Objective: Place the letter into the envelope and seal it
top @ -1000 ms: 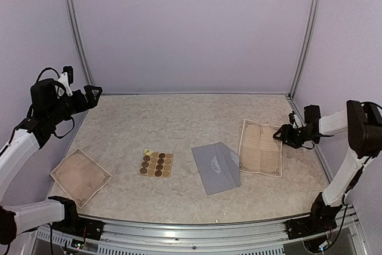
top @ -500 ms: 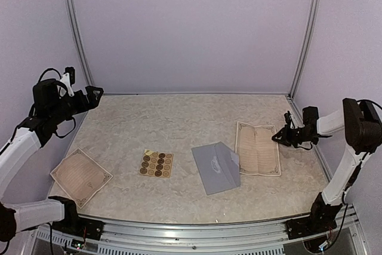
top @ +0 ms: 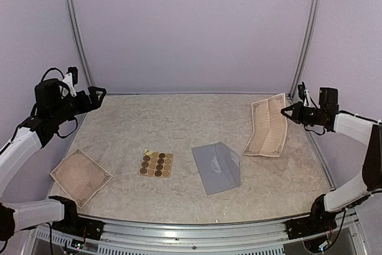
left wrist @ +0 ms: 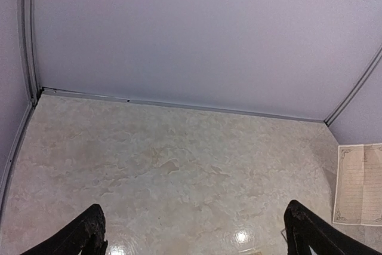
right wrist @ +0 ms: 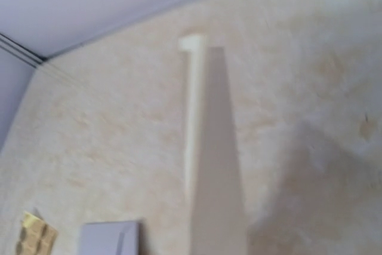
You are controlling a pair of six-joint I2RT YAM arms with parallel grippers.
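Over the table (top: 179,123), right tool (top: 286,110) pinches the tilted letter (top: 268,128); left tool (top: 98,92) gapes wide.

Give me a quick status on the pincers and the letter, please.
Left pincer open, empty. Right pincer shut on letter, tilted up. Envelope lies flat, nothing in the way.

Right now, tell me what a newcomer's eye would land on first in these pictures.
The letter stands out first: the right end effector holds it by its right edge, tilted up over the right side of the table. Next comes the grey envelope lying flat mid-table, with a sticker sheet to its left.
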